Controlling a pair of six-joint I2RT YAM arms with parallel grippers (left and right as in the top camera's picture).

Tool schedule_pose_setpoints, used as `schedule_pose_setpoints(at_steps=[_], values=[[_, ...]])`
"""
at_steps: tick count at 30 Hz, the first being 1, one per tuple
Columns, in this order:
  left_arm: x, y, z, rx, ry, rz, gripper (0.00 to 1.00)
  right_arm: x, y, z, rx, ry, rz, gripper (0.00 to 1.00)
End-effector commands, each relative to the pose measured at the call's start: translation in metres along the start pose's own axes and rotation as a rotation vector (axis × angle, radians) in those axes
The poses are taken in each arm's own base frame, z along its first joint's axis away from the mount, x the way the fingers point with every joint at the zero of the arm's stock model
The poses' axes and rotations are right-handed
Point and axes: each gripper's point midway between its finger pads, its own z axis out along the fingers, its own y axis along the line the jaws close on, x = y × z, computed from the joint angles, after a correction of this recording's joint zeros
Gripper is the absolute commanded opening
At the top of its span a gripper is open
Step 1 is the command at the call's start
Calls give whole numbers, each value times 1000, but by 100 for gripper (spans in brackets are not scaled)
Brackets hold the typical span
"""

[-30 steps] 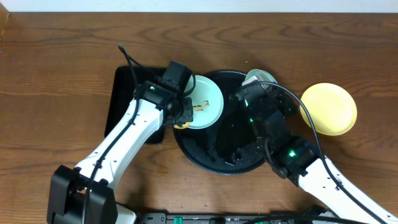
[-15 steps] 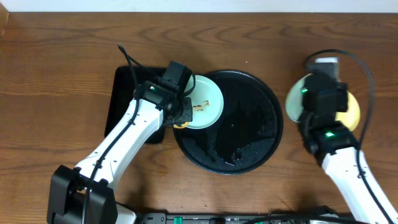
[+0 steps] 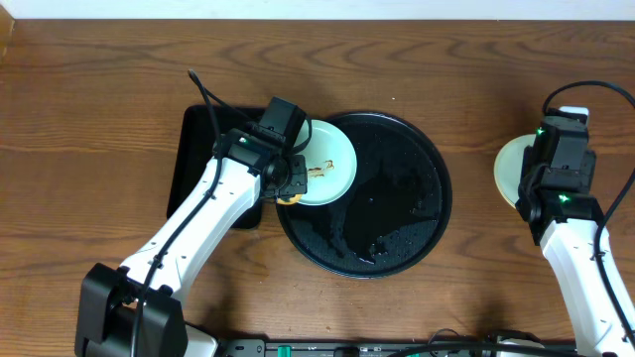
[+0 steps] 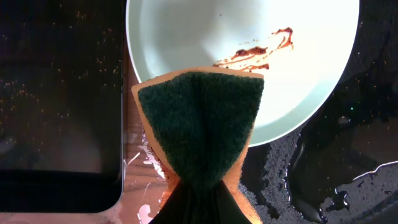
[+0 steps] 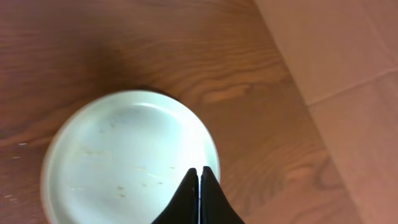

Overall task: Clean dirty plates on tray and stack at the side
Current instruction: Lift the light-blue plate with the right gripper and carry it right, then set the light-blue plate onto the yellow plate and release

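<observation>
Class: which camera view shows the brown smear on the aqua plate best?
Left wrist: the smear is close and sharp, above the sponge. Overhead shows only a tiny mark; right wrist shows another plate.

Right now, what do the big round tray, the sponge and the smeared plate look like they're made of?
Round tray: glossy black, likely plastic or lacquer; it mirrors light, and water beads on it. Sponge: orange foam with a dark green, fibrous scouring face, soft enough to fold. Smeared plate: pale aqua with a smooth satin finish, either plastic or glazed ceramic; I cannot tell which.
</observation>
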Motion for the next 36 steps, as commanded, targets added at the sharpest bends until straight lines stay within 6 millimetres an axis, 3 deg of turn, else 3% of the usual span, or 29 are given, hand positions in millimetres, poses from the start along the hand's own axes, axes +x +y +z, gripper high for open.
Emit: schedule_pose_setpoints(at_steps=[1, 5, 7, 9, 14, 15, 16, 18, 19, 21, 23, 27, 36], values=[[-4, 3, -3, -11, -16, 12, 8, -9, 19, -2, -126, -25, 36, 7], [-4, 3, -3, -15, -18, 12, 8, -15, 67, -16, -415, -54, 32, 14], [-5, 8, -3, -38, -23, 12, 7, -19, 110, -44, -698, -82, 24, 15], [-5, 14, -4, -63, -26, 7, 7, -22, 136, -70, -899, -84, 60, 22], [-10, 36, -5, -103, -23, -45, 7, -25, 163, -106, -1117, -54, 123, 33], [-11, 40, -5, -107, -24, -59, 7, -24, 168, -112, -1142, -54, 113, 43], [-14, 45, -6, -111, -26, -76, 7, -23, 174, -120, -1179, -54, 98, 68], [-18, 56, -6, -117, -32, -108, 7, -21, 187, -138, -1256, -53, 68, 94], [-21, 61, -7, -119, -36, -112, 8, -19, 193, -148, -1298, -47, 58, 99], [-27, 71, -7, -123, -47, -106, 8, -18, 203, -167, -1378, -56, 28, 99], [-33, 79, -8, -127, -61, -86, 7, -19, 213, -175, -1392, -69, 13, 99], [-48, 97, -10, -132, -107, -83, 8, -12, 230, -161, -1271, 6, 61, 97], [-60, 134, -10, -156, -135, -175, 8, 27, 277, -142, -1108, 80, -55, 72]])
